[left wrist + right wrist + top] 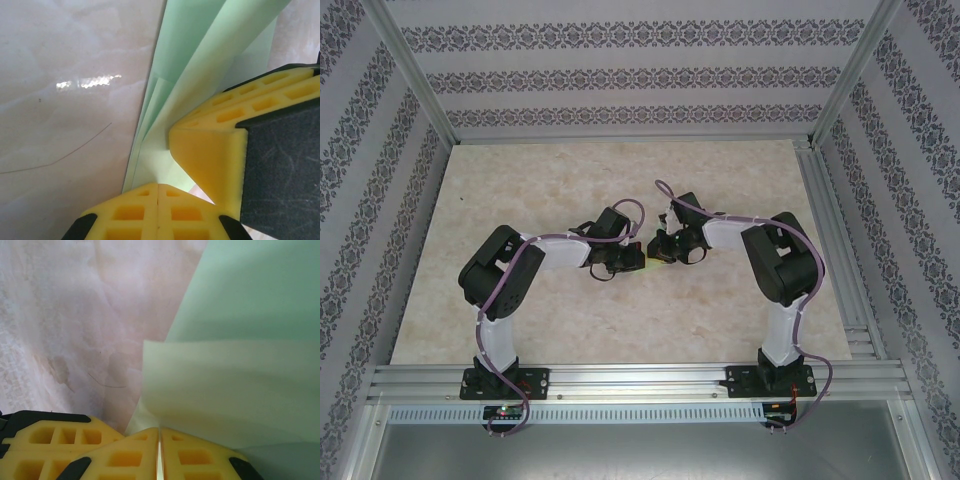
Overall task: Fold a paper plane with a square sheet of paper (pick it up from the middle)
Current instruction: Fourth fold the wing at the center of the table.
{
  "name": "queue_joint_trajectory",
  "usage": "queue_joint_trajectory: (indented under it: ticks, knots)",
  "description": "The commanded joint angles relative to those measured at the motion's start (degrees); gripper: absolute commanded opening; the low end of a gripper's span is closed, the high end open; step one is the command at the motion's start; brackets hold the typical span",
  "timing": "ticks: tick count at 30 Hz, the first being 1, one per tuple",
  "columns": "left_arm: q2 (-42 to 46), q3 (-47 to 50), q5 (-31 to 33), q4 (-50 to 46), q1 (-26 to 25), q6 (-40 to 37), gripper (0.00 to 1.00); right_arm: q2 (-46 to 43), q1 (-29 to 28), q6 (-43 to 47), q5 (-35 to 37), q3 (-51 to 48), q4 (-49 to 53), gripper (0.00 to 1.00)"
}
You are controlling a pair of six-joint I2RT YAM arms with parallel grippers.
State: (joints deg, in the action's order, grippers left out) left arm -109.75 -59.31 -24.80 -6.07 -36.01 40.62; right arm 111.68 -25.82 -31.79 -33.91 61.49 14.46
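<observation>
The left gripper (pixel 636 260) and right gripper (pixel 660 249), nose to nose on the paper plane (pixel 200 50), block mid-table; open tabletop (pixel 520 180) surrounds them up to the frame rails (pixel 640 378).

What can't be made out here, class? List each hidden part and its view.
Left wrist: the top edge cuts off the paper; the right pincer covers part of it.
Right wrist: the paper runs off the top and right edges.
Top external: the left pincer and right pincer hide nearly all the paper.
</observation>
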Motion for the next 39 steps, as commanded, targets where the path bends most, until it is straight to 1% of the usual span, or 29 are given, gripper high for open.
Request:
queue_joint_trajectory:
  ticks: [1, 6, 16, 22, 25, 31, 34, 39]
  knots:
    - [-1.2, 1.0, 3.1, -7.9, 0.4, -2.2, 0.0, 2.4, 2.6, 0.7, 5.8, 1.5, 0.4, 0.12]
    - [-1.2, 1.9, 2.9, -8.1, 0.5, -2.5, 0.0, 2.9, 5.1, 0.3, 6.7, 1.5, -0.6, 0.12]
    - [-1.0, 2.9, 2.5, -7.7, 0.5, -2.4, 0.0, 4.9, 9.3, 0.3, 7.8, 5.9, -0.8, 0.12]
    - [-0.8, 3.2, 2.3, -7.6, 0.5, -2.4, 0.0, 5.5, 12.2, 0.4, 7.2, 6.7, -2.5, 0.12]
    - [-0.7, 3.3, 2.1, -7.3, 0.5, -2.4, 0.0, 6.0, 14.1, 0.6, 5.4, 6.9, -4.0, 0.13]
    - [-0.7, 3.5, 1.9, -7.0, 0.5, -2.3, 0.0, 8.1, 17.3, 1.7, 4.7, 8.9, -3.9, 0.13]
    - [-0.6, 3.5, 1.5, -6.9, 0.5, -2.3, 0.0, 6.1, 18.6, 1.7, 5.1, 9.1, -4.1, 0.13]
    - [-0.4, 3.1, 1.0, -6.4, 0.5, -2.2, 0.0, -2.9, 18.1, 1.5, 3.7, 5.6, -5.6, 0.14]
